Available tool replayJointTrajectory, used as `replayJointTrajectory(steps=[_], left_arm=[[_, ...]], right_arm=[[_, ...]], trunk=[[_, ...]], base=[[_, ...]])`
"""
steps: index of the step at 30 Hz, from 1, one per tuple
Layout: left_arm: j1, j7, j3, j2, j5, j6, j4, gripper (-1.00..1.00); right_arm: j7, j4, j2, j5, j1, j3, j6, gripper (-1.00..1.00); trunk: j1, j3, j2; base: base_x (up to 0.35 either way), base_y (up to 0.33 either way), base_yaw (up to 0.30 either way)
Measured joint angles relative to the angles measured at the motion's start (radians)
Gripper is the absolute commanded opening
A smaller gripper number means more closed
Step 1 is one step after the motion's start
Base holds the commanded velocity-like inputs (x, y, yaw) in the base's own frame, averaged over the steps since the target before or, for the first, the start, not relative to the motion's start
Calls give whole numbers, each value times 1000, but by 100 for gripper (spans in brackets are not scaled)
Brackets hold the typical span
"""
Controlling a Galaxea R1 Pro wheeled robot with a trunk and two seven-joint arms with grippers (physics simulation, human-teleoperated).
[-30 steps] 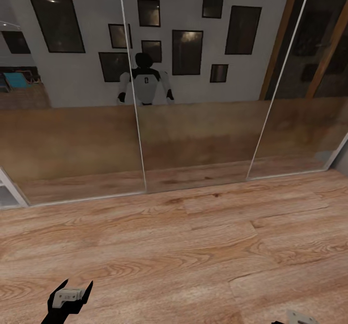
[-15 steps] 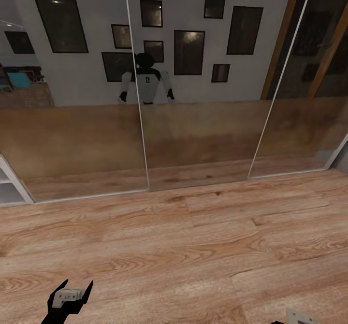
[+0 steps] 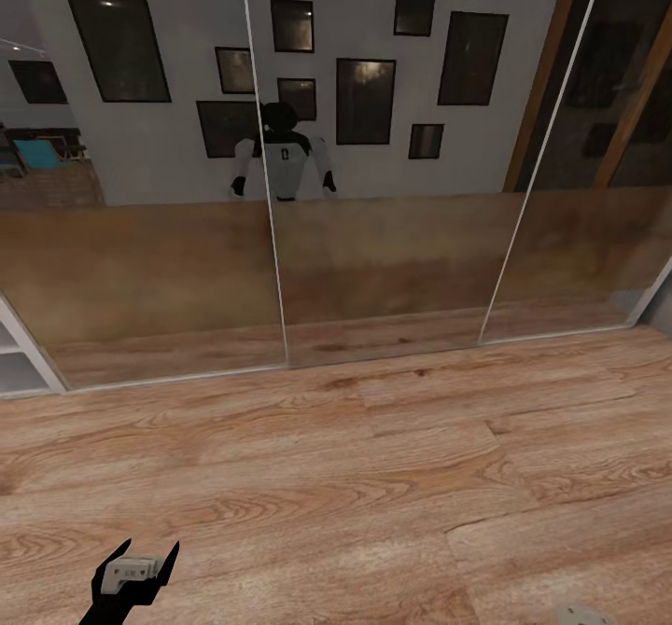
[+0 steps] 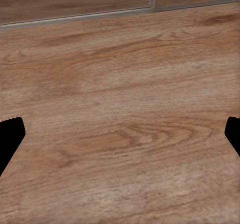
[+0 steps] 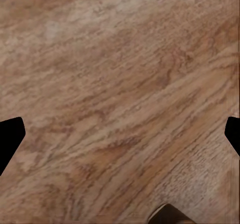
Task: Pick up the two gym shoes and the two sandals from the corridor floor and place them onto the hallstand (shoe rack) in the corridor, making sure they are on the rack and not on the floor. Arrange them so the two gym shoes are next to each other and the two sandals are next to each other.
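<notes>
Left pincer (image 3: 140, 550) of mine hangs at the lower left of the head frame, its two black fingers spread apart with nothing between them, a pale grey block seated at their root. In my left wrist view the black fingertips (image 4: 10, 136) sit at the two side edges of the frame, wide apart, over bare wood. My right pincer (image 5: 120, 134) reads the same way in its wrist view: dark tips at either side edge, parted, holding nothing, with grained planks under them and a dark brown object poking in at the bottom edge, right of centre. In the head frame just a pale scrap of that arm (image 3: 581, 614) peeks in at the lower right corner.

Below me the corridor floor (image 3: 373, 476) fills the lower half of the head frame, light brown planks with strong grain. Across the upper half stand mirrored sliding doors (image 3: 392, 140), split by thin pale frame lines. They reflect the floor, a grey wall hung with dark picture frames (image 3: 362, 101), and my own white and black body (image 3: 280, 154) at upper centre. At the far left edge, middle height, a pale grey-white corner (image 3: 21, 364) with a shelf edge shows; it may be the hallstand, but I cannot tell from so little.
</notes>
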Motion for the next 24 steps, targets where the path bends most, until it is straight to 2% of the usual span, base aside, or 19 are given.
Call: replayJointTrajectory(steps=[1,2,3,5,6,7,9,10,13,17,20,24], left_arm=[[0,0,0,0,0,0,0,100],[0,0,1,0,0,0,0,100],[0,0,1,0,0,0,0,100],[0,0,2,0,0,0,0,100],[0,0,2,0,0,0,0,100],[0,0,2,0,0,-1,0,100],[0,0,3,0,0,-1,0,100],[0,0,2,0,0,-1,0,100],[0,0,3,0,0,-1,-1,100],[0,0,3,0,1,-1,-1,100],[0,0,3,0,1,-1,-1,100],[0,0,3,0,0,-1,-1,100]], right_arm=[[0,0,0,0,0,0,1,100],[0,-1,-22,-1,1,4,56,100],[0,-1,-23,0,1,4,58,100],[0,-1,-67,0,3,7,126,100],[0,-1,-68,0,3,7,127,100],[1,-1,-92,0,6,8,153,100],[4,0,-137,0,33,8,192,100],[4,0,-138,1,34,9,193,100],[21,0,-178,4,107,12,226,100],[49,0,-193,26,154,30,238,100],[93,1,-206,80,207,77,249,100],[121,0,-212,117,233,104,254,100]], trunk=[[0,0,0],[0,0,0],[0,0,0],[0,0,0],[0,0,0],[0,0,0],[0,0,0],[0,0,0],[0,0,0],[0,0,0],[0,0,0],[0,0,0]], base=[[-2,1,0],[-2,1,0],[-1,1,0],[-1,0,0],[0,0,0],[0,0,0],[0,0,0],[0,0,0],[0,0,0],[0,0,0],[0,0,0],[0,0,0]])
